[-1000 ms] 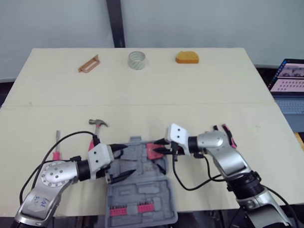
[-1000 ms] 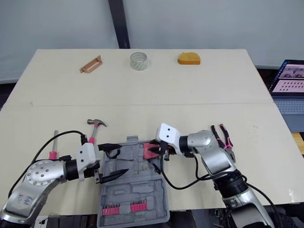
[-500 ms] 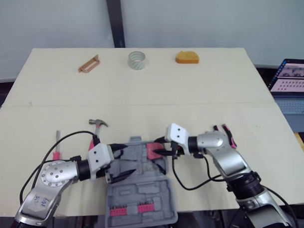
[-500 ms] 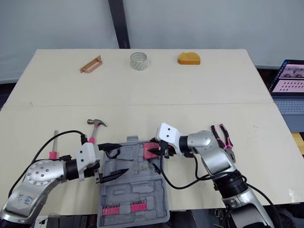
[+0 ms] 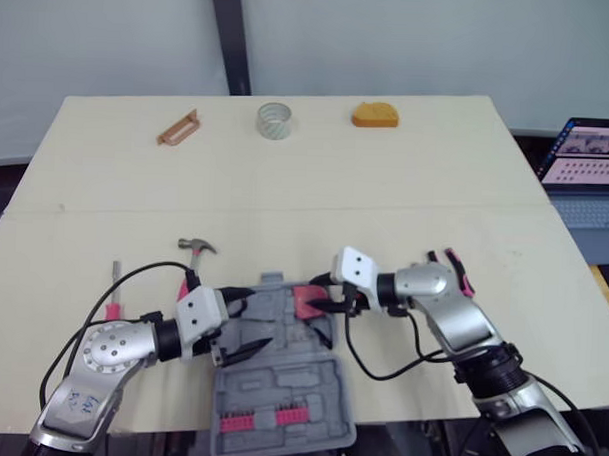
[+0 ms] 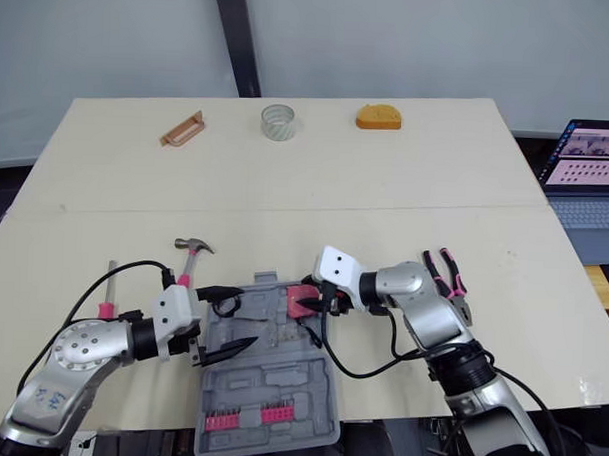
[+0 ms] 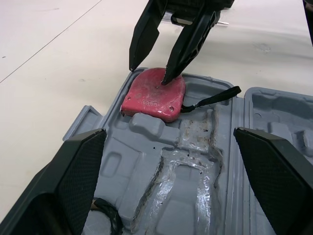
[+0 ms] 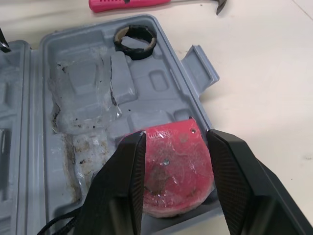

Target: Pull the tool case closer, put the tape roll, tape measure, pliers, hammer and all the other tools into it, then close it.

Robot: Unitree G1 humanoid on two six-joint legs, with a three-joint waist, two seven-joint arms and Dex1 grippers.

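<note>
Red tape measure sits between my right gripper's parted fingers, one tip touching its top, in the far right corner of the open grey tool case. My right forearm reaches inward from a bent elbow. My left gripper gapes wide over the case's left side, forearm pointing right. The hammer lies just left of the case, and the pliers lie beside my right arm.

Tape measure lies in the tool case, hammer to its left.
</note>
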